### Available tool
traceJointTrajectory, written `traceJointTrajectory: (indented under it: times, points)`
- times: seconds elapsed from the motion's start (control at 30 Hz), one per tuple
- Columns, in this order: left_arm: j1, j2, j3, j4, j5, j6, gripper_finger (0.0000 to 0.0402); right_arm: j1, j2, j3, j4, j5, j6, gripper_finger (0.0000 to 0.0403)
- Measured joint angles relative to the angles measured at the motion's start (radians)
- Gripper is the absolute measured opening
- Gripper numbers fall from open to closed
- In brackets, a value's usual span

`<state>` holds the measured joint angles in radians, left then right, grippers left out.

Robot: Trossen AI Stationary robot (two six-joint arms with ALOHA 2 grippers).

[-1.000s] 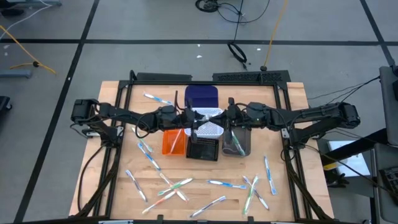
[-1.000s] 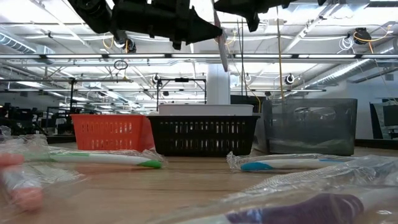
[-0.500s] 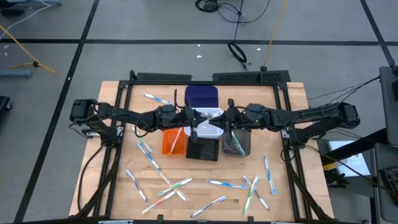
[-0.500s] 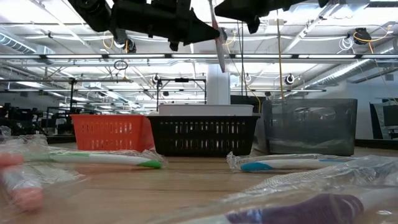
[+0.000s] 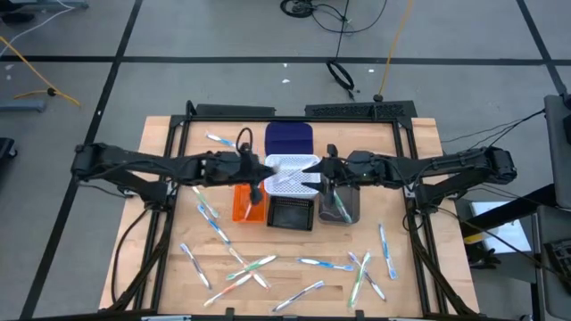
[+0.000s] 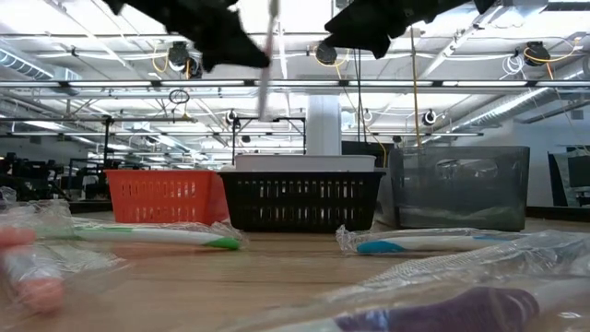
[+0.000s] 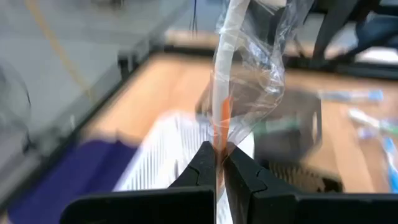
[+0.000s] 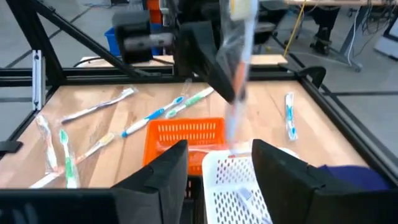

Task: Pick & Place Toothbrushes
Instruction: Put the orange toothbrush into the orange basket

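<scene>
My left gripper (image 5: 259, 181) (image 7: 219, 163) is shut on a toothbrush (image 7: 225, 74) in a clear wrapper, with a whitish handle and an orange accent. It holds the toothbrush (image 6: 267, 65) high over the left edge of the white bin. My right gripper (image 5: 314, 169) (image 8: 214, 180) stands open just to the right, over the white bin (image 5: 294, 176), with nothing between its fingers. Several more wrapped toothbrushes (image 5: 268, 266) lie flat on the near part of the wooden table. My left gripper pinches the toothbrush's handle (image 7: 219, 134) and its wrapper between the two fingertips (image 7: 204, 158), close to the orange accent. The toothbrush stands nearly upright, its lower part hanging below the gripper in the low view, clear of the bins.
A black bin (image 5: 290, 214) and a grey bin (image 5: 340, 203) stand beside the orange one, and a dark blue bin (image 5: 288, 138) behind the white one. Loose toothbrushes lie at the far left (image 5: 225, 141) and near right (image 5: 385, 250). A black frame (image 5: 294, 111) rims the table.
My right gripper has opened and let go of the toothbrush. My left gripper, still shut on it, has carried it toward the table's left edge, from over the middle of the white bin to over its left edge; the toothbrush stays nearly upright.
</scene>
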<state>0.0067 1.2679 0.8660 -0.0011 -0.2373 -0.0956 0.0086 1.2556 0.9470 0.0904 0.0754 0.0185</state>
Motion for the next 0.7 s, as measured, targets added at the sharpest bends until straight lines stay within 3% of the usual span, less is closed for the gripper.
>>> traceJointTrajectory:
  times: [0.3,0.7]
  points:
    - [-0.065,-0.112,-0.001,-0.35,0.001,-0.324,0.0002,0.0,0.0,0.0,-0.024,-0.002,0.025,0.0167]
    - [-0.14,-0.096,-0.002,-0.535,0.0,-0.579,0.0003,0.0,0.0,0.0,-0.035,0.0,0.022,0.0165]
